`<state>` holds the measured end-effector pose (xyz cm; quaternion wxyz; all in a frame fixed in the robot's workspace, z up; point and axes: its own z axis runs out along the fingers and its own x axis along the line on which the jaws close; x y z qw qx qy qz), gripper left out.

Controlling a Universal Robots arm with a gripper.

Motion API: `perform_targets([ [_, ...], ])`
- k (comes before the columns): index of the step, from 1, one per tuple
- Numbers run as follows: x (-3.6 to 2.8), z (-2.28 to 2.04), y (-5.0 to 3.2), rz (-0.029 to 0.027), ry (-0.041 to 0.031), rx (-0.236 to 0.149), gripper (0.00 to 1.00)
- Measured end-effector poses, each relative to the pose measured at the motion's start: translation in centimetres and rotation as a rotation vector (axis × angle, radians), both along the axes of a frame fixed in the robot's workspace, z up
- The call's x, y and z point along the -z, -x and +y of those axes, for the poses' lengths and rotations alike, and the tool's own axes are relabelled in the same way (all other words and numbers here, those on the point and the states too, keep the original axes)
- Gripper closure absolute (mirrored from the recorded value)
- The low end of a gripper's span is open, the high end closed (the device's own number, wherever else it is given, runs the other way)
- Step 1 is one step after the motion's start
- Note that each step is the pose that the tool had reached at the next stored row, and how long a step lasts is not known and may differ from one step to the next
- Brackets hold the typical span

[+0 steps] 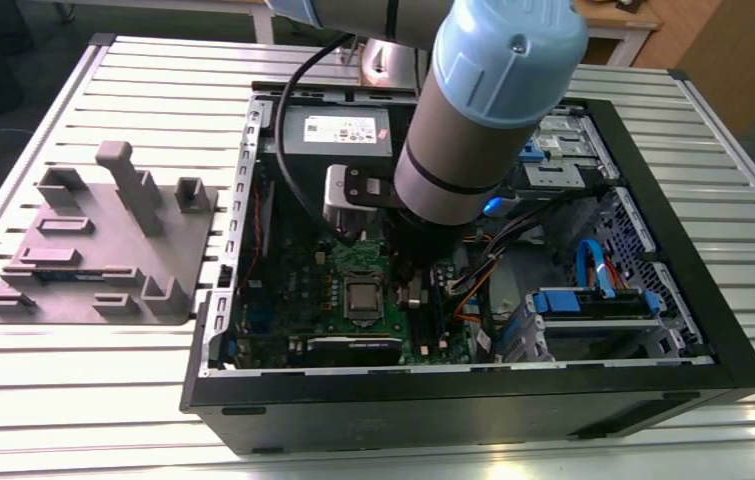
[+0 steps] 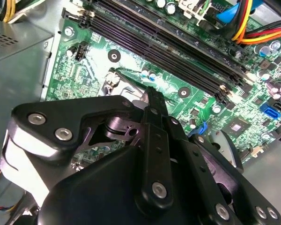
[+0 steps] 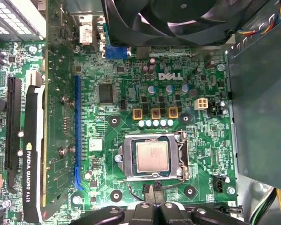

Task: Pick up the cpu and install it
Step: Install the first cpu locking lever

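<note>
Slatted metal tabletop (image 1: 84,400) carries an open computer case (image 1: 697,340). Inside it, the gripper (image 3: 154,199) hovers just beside the socket, fingers drawn together on nothing. Directly ahead, the cpu (image 3: 152,157) lies flat, seated in the motherboard (image 3: 131,93) socket.

silver-grey cpu (image 3: 151,157), green motherboard (image 3: 131,98), black claw (image 2: 152,101)

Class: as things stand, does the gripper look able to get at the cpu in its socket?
Probably not. The cpu lies clamped under the socket's closed metal frame, and the gripper hangs just beside it.
</note>
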<state>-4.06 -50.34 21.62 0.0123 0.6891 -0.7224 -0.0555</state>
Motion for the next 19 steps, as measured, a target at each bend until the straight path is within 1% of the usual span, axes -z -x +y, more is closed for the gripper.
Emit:
perform_targets([
  [1,0.02,0.0,0.0,-0.0002,0.0047,0.0,0.89],
  [3,0.11,-0.01,0.0,-0.0004,0.0178,0.0,0.89],
  [4,0.19,-0.01,0.0,-0.0005,0.0222,0.0,0.89],
  [8,0.72,-0.01,0.0,-0.0007,0.0231,-0.001,0.89],
  [14,1.1,-0.14,0.01,-0.0009,0.0247,-0.019,0.89],
  [19,1.41,-0.46,0.08,-0.0053,0.0248,-0.026,0.89],
])
